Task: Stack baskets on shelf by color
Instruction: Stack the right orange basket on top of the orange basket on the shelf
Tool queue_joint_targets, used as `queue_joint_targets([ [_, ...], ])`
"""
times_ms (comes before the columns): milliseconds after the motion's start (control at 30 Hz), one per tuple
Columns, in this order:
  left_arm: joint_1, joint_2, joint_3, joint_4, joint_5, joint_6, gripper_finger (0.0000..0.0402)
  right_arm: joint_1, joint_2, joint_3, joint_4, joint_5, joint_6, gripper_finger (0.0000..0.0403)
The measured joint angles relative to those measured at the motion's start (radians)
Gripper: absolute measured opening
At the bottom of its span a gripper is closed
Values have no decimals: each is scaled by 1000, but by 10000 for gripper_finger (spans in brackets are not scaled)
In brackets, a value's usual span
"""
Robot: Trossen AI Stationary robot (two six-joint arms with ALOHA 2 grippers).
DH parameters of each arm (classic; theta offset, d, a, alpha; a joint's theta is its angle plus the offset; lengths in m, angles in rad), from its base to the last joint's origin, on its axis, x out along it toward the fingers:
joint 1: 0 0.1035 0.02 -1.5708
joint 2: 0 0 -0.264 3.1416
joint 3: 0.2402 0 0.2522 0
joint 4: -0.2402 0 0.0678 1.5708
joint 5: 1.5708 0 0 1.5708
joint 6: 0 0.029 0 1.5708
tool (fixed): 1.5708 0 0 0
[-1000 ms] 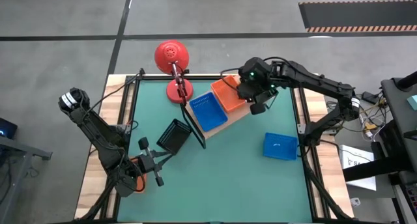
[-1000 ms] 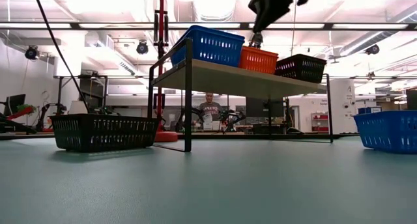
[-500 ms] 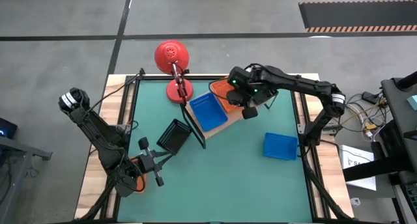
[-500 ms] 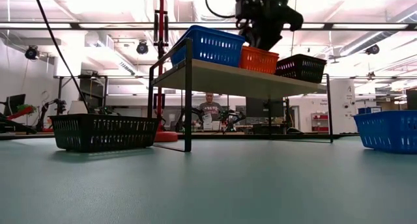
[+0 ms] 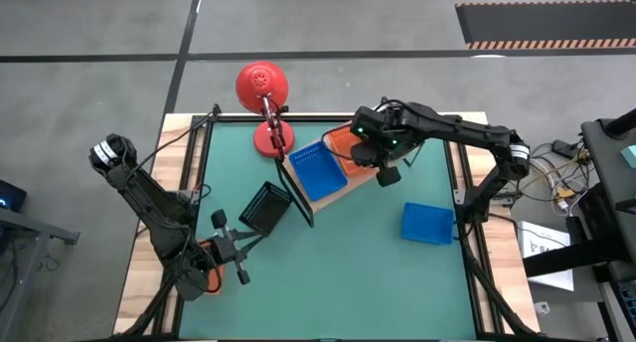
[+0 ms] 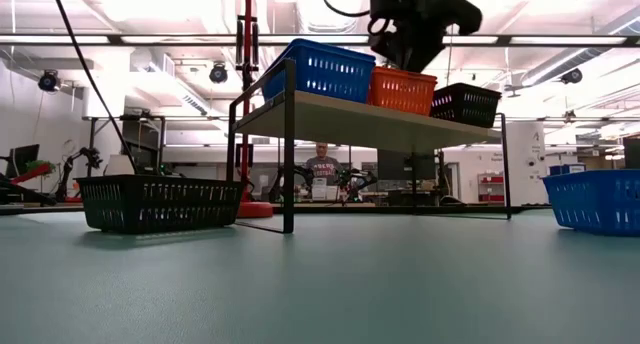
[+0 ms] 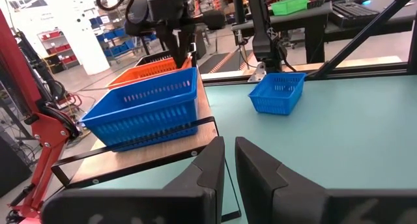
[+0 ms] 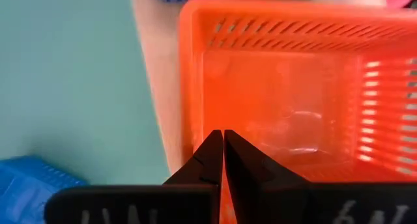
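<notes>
Since a second ago my right gripper has come down over the orange basket, fingers pressed together, nothing held; basket sits mid-shelf between blue and black baskets; left gripper near table edge, pinched closed, empty.
</notes>
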Motion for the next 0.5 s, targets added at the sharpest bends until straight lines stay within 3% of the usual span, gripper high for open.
queue_joint_targets([
  [200,0,0,0,1,0,0,22,3,-12,5,106,-36,27,9],
  [500,0,0,0,3,0,0,22,59,8,4,113,-112,21,8],
])
